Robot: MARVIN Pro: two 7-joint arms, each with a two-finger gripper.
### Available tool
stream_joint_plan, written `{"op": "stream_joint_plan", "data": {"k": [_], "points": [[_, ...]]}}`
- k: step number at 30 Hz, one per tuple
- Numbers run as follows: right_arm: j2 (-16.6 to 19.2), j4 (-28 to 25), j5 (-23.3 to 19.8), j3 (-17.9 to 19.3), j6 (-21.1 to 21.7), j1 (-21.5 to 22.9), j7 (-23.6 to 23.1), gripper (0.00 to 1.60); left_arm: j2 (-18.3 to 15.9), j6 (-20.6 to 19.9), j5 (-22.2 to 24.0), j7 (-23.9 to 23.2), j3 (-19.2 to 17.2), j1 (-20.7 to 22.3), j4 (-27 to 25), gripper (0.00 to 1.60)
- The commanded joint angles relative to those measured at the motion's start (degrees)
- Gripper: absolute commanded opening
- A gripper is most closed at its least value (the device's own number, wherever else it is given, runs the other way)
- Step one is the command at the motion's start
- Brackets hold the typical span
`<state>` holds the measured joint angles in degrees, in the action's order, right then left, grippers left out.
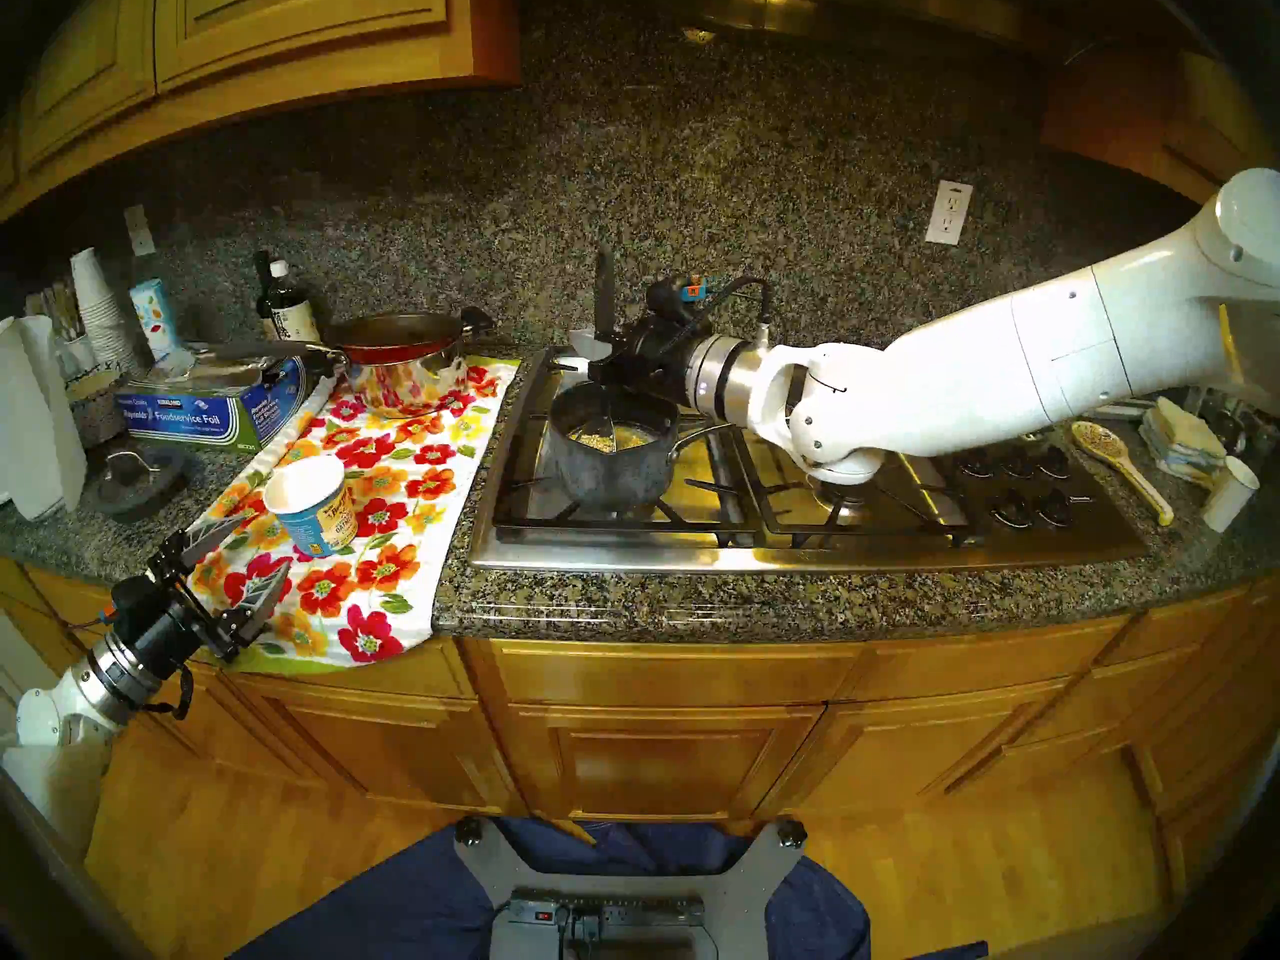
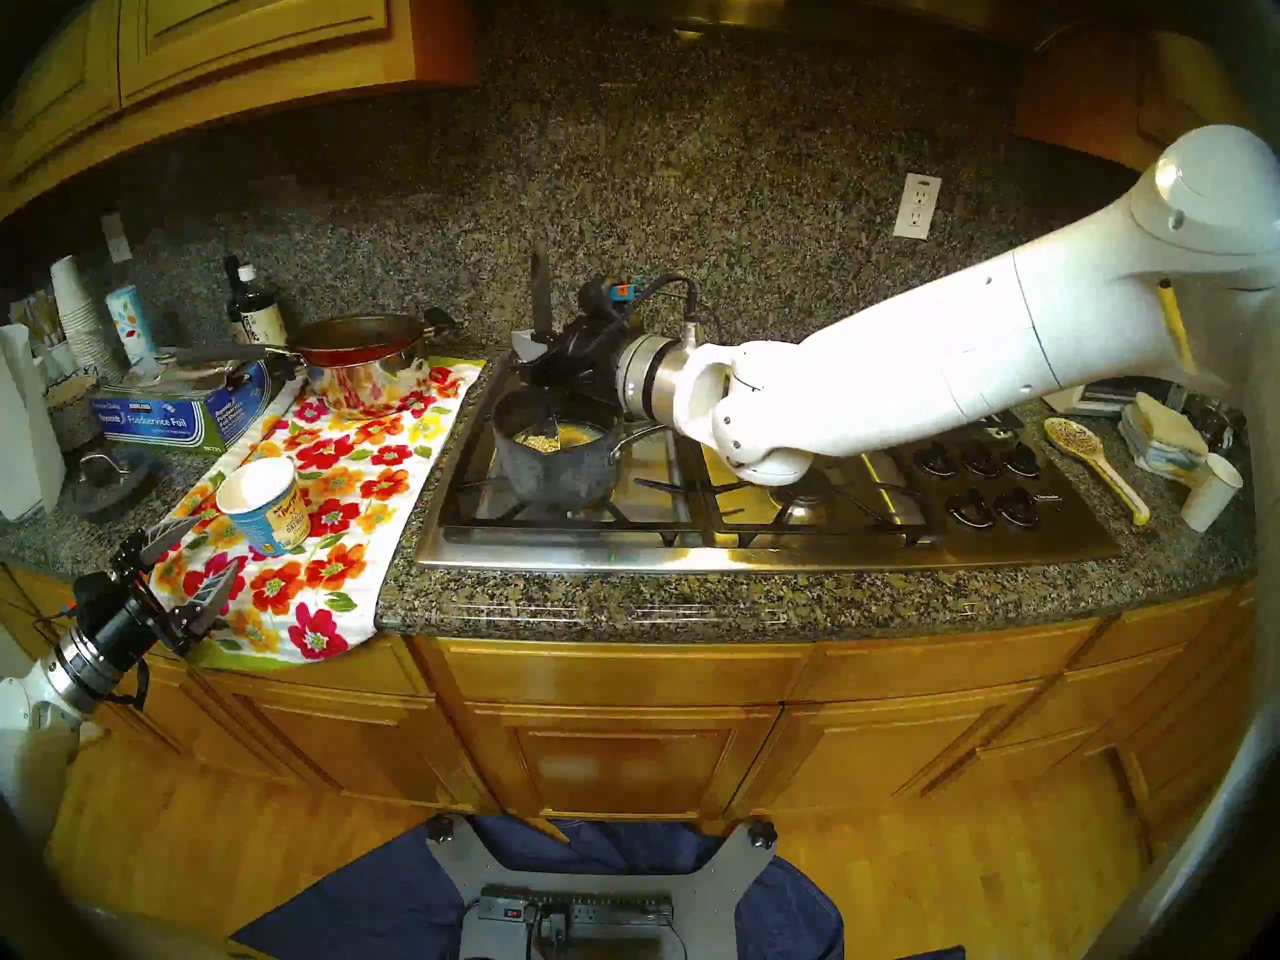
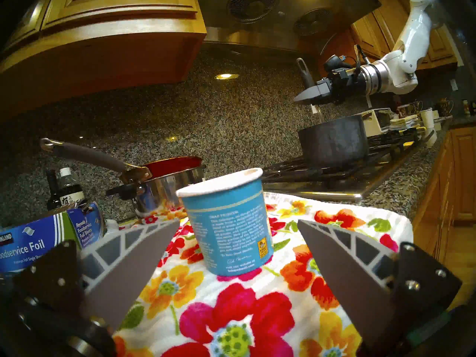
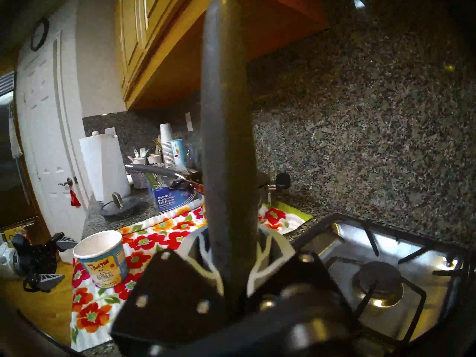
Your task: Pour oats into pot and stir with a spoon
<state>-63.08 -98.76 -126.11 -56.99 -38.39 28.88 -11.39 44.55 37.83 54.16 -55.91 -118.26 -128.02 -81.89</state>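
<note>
Gripping the spoon [image 1: 604,293] upright, the right gripper [image 1: 601,368] has its fingers clamped on the black handle above the pot [image 1: 609,453], where oats [image 1: 613,439] lie. At eight o'clock from the pot, the oatmeal cup [image 1: 312,494] stands on the floral towel [image 1: 388,522]; the left gripper [image 1: 239,557] hangs just before it, fingers apart.

Mottled dark grey pot [image 1: 609,463] holding tan-yellow oats [image 1: 613,439]; blue cup [image 1: 312,498] (white inside, cream label) sitting on a white towel [image 1: 388,522] blooming in red, orange and yellow flowers; speckled granite counter [image 1: 762,598]; black-handled spoon [image 1: 604,293].
</note>
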Motion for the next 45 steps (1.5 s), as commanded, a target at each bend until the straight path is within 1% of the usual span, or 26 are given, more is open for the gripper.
{"op": "stream_joint_plan", "data": {"k": [1, 6, 14, 23, 30, 31, 33, 35, 36, 38, 39, 40, 45], "points": [[3.2, -2.5, 1.1, -0.6, -1.4, 5.1, 1.0, 0.00, -0.3, 0.2, 0.9, -0.1, -1.2, 0.4, -0.8, 1.60], [4.3, -3.2, 2.0, -2.1, -1.3, 6.0, 1.5, 0.00, -0.3, 0.2, 0.9, -0.1, -1.2, 0.4, -0.8, 1.60], [5.2, -2.8, 3.3, -4.1, -0.6, 6.7, 1.1, 0.00, -0.3, 0.2, 0.9, -0.1, -1.2, 0.4, -0.8, 1.60], [5.6, -0.2, 3.8, -5.5, 0.6, 6.5, -0.5, 0.00, -0.3, 0.2, 0.9, -0.1, -1.2, 0.4, -0.8, 1.60], [4.0, 4.3, 3.2, -4.5, 1.8, 4.5, -2.4, 0.00, -0.3, 0.2, 0.9, -0.1, -1.2, 0.4, -0.8, 1.60], [4.0, 4.3, 3.2, -4.5, 1.8, 4.5, -2.4, 0.00, -0.3, 0.2, 0.9, -0.1, -1.2, 0.4, -0.8, 1.60], [3.0, 6.8, 2.7, -3.7, 2.6, 3.2, -3.4, 0.00, -0.3, 0.2, 0.9, -0.1, -1.2, 0.4, -0.8, 1.60], [2.7, 7.5, 2.6, -3.4, 2.9, 2.9, -3.7, 0.00, -0.3, 0.2, 0.9, -0.1, -1.2, 0.4, -0.8, 1.60], [1.8, 9.2, 2.2, -2.8, 3.4, 1.9, -4.6, 0.00, -0.3, 0.2, 0.9, -0.1, -1.2, 0.4, -0.8, 1.60], [1.5, 10.0, 2.0, -2.5, 3.6, 1.5, -4.9, 0.00, -0.3, 0.2, 0.9, -0.1, -1.2, 0.4, -0.8, 1.60], [1.0, 10.5, 1.7, -2.1, 3.8, 1.2, -5.0, 0.00, -0.3, 0.2, 0.9, -0.1, -1.2, 0.4, -0.8, 1.60], [0.0, 12.1, 1.3, -1.3, 4.3, 0.2, -5.6, 0.00, -0.3, 0.2, 0.9, -0.1, -1.2, 0.4, -0.8, 1.60], [-1.5, 14.1, 0.6, 0.0, 5.0, -0.8, -6.4, 0.00, -0.3, 0.2, 0.9, -0.1, -1.2, 0.4, -0.8, 1.60]]}}
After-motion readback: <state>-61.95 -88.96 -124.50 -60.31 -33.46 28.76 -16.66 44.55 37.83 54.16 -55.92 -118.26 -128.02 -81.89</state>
